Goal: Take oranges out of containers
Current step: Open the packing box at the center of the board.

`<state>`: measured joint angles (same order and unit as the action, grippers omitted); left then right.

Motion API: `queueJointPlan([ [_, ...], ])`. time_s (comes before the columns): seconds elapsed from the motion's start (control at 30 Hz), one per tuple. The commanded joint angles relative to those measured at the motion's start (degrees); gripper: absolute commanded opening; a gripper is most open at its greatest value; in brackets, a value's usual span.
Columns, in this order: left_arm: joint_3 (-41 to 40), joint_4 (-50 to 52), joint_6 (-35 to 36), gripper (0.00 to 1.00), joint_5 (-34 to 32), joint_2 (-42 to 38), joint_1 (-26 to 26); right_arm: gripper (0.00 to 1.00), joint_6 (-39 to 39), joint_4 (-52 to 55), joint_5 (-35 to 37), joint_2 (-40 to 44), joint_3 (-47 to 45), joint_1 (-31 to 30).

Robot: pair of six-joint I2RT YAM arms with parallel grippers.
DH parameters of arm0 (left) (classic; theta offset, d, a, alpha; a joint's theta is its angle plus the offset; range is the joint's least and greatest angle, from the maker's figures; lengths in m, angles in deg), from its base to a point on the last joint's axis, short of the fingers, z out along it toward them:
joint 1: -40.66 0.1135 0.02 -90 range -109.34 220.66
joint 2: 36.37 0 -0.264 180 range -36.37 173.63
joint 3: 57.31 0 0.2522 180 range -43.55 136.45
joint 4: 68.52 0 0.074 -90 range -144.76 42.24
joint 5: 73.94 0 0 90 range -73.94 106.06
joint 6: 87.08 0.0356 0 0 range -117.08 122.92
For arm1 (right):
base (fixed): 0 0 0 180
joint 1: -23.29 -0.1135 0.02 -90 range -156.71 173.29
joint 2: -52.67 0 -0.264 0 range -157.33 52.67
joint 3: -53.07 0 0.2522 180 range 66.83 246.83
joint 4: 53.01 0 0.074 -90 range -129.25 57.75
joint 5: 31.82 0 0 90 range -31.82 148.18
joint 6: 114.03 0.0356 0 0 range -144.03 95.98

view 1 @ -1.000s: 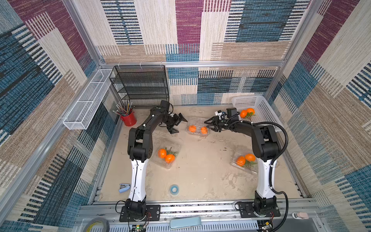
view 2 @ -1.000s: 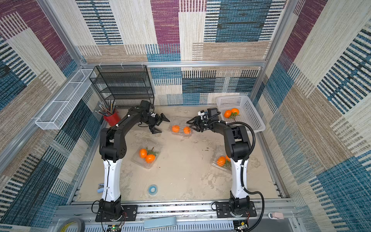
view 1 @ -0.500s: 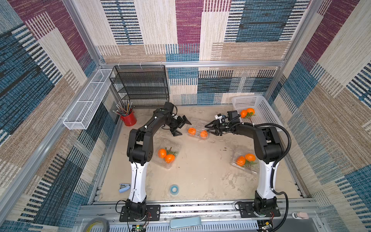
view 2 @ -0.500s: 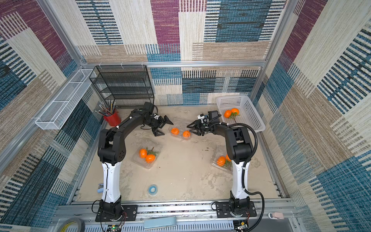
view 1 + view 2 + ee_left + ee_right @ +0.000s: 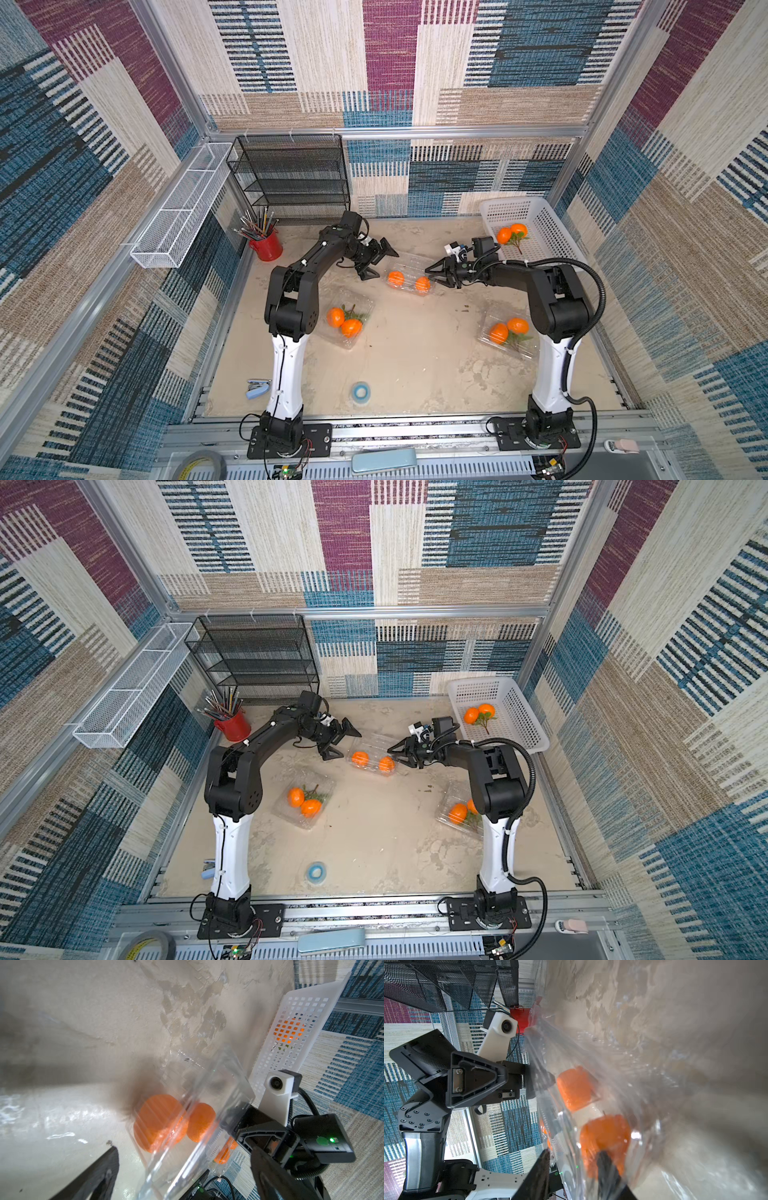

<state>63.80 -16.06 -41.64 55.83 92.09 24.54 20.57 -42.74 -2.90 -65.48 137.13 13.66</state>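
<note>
Sandy table [image 5: 415, 357], far centre: clear container [image 5: 411, 268], two oranges [image 5: 395, 279] inside. Left hand [image 5: 383, 265] just left, wide open, empty. Right hand [image 5: 432, 276] at its right end, part-open; hold cannot be told.

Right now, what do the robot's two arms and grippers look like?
The left arm and right arm are black with one white lower link. A ribbed black hose loops along the right one. The left gripper and right gripper have black, pointed fingers, each with a white camera mount behind.

Red pencil cup [image 5: 266, 250] beside black mesh shelf [image 5: 291, 178]; blue tape roll [image 5: 360, 391].
</note>
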Motion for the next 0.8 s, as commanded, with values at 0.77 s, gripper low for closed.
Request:
queueJointPlan([
  [0.77,-3.0,-1.0,-8.7,1.0,-1.4,-6.1,-0.9,0.22,53.4,-44.9,7.3,5.5,-17.4,-0.1],
])
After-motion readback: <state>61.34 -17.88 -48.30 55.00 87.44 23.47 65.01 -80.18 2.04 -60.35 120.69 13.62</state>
